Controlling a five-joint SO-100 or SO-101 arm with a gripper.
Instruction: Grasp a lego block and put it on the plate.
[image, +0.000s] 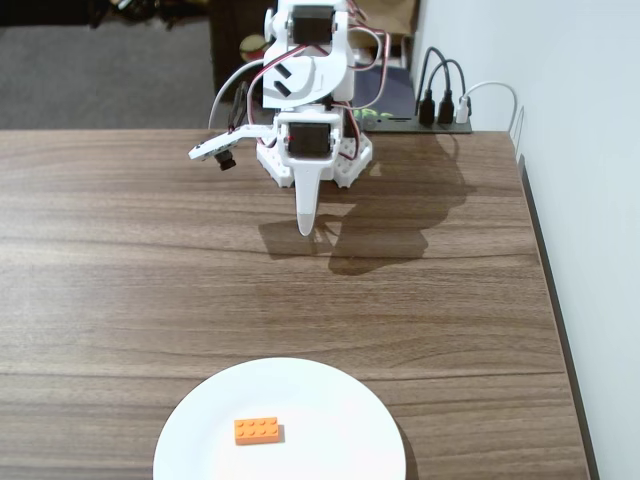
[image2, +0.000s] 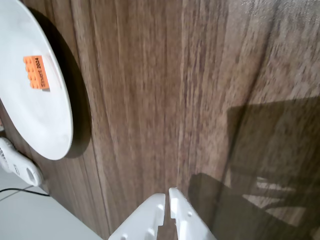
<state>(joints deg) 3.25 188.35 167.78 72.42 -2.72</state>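
The orange lego block (image: 257, 430) lies flat on the white plate (image: 330, 400) at the table's front edge in the fixed view. The wrist view shows the same block (image2: 36, 72) on the plate (image2: 45, 125) at its upper left. My white gripper (image: 306, 226) is far back near the arm's base, pointing down over bare table, well away from the plate. In the wrist view my gripper (image2: 167, 192) enters from the bottom edge with its two fingers almost touching and nothing between them.
The arm's base (image: 315, 160) stands at the table's back edge, with cables and a black hub (image: 440, 110) behind it. A white wall borders the table's right edge (image: 545, 260). A small white object (image2: 20, 167) lies beyond the plate in the wrist view.
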